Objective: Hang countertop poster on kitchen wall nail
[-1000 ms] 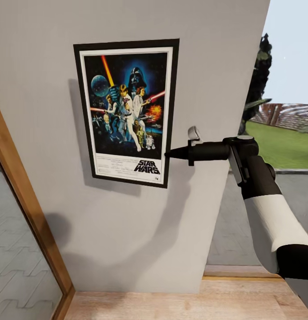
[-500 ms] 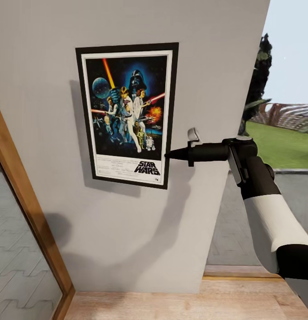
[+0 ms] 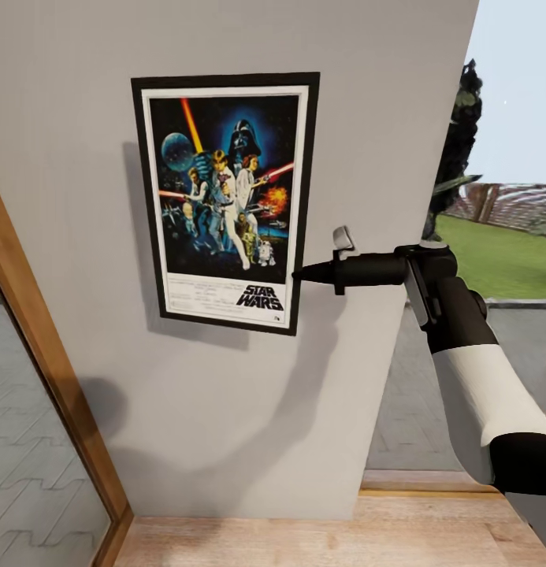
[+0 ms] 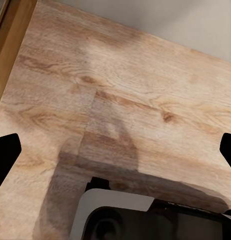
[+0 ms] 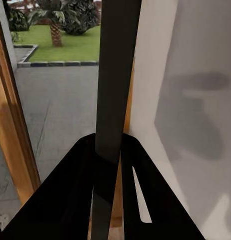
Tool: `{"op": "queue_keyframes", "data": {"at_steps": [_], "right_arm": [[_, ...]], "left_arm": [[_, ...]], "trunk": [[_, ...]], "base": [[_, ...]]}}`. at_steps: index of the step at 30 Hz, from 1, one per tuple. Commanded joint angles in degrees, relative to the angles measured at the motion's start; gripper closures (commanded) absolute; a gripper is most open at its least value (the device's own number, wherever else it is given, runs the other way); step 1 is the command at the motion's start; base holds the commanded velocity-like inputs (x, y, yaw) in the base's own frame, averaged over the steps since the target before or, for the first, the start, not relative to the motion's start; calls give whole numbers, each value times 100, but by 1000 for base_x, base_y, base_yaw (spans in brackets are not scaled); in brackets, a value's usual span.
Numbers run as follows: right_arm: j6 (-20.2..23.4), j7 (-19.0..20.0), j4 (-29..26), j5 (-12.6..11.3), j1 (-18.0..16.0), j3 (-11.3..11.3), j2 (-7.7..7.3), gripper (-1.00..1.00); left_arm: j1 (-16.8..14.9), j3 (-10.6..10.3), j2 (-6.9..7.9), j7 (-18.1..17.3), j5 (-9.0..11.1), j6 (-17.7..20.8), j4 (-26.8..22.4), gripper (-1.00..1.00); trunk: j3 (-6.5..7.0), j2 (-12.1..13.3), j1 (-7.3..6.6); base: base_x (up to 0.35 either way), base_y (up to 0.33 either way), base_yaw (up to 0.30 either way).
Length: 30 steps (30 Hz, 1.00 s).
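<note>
The poster (image 3: 225, 201), a Star Wars print in a thin black frame, stands upright and a little off the grey wall (image 3: 359, 102). My right gripper (image 3: 298, 273) reaches in from the right and is shut on the lower part of the poster's right edge. In the right wrist view the poster (image 5: 115, 75) appears edge-on as a dark strip pinched in the gripper (image 5: 106, 160). My left gripper (image 4: 115, 152) hangs open over the wooden floor (image 4: 120, 85), its fingertips (image 4: 5, 155) far apart. No wall nail is visible; the countertop is out of view.
A wooden door frame (image 3: 44, 354) with glass runs down the left. The wall ends at the right, where a paved yard and a lawn (image 3: 501, 252) lie beyond. Light plank floor (image 3: 343, 539) is below. My own base (image 4: 145, 220) appears in the left wrist view.
The poster has wobbled slightly in front of the wall, its top dipping and then rising again. The right arm has hardly moved.
</note>
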Motion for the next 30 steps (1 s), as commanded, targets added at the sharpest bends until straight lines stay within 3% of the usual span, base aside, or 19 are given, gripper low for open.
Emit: {"op": "queue_keyframes", "data": {"at_steps": [1,25,30], "right_arm": [[79,65,0,-34,-3,7,-4,100],[79,143,8,-72,-3,3,-4,100],[79,144,8,-73,-4,5,-4,100]], "left_arm": [[1,23,-3,-36,2,-4,-3,-100],[1,23,-3,-36,-1,-4,-3,-100],[1,23,-3,-36,-1,-4,-3,-100]], "trunk": [[-3,-5,3],[-3,-5,3],[-3,-5,3]], "base": [[0,0,0],[0,0,0],[152,0,0]]}}
